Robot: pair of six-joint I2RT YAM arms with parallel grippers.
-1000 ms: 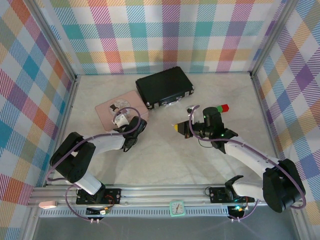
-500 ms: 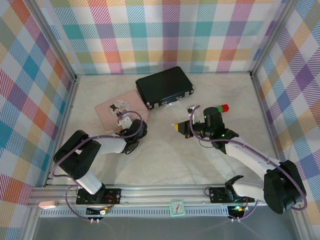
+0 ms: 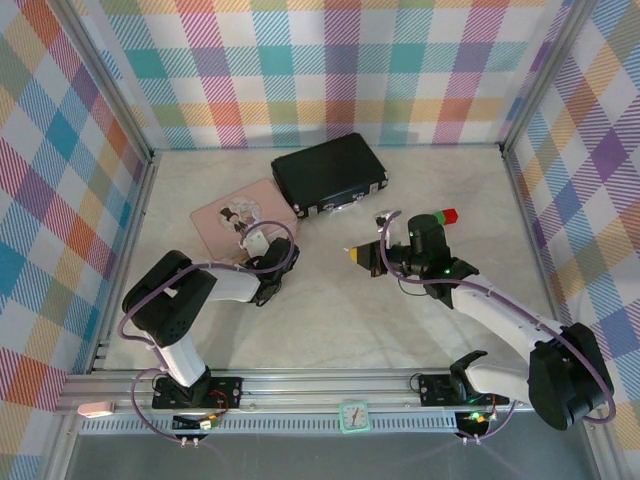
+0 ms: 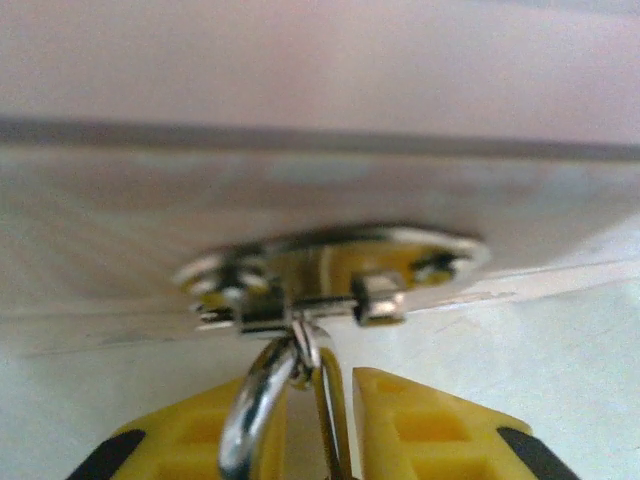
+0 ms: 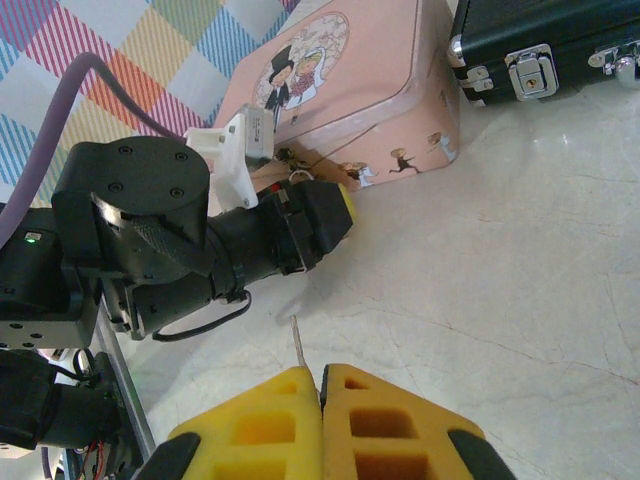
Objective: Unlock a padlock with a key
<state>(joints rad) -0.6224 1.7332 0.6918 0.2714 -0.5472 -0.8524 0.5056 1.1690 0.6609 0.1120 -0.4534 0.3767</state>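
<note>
Two arms reach out over the pale desk point(image 3: 330, 325), and each one has something small in hand. The left fingers point(image 4: 430, 430) are down at the front edge of the one pink box point(image 5: 370, 80), pressed in close on either side of the single padlock point(image 4: 255, 420). Its silver shackle hangs from the box's metal hasp point(image 4: 330, 260), and as far as I can see the fingers are grasping it. The lock's body is hidden between the yellow pads. The right fingers point(image 5: 380, 420) are clenched tight on the one key point(image 5: 297, 343). Just its thin metal blade sticks out from between them, aimed towards the left arm and held well apart from the padlock, over bare desk. Behind the pink box, nearly touching its far corner, lies one black case point(image 3: 330, 175) with two silver latches point(image 5: 528, 72) on its front. A single green-and-red block point(image 3: 443, 216) sits on the desk just beyond the right arm's wrist.
</note>
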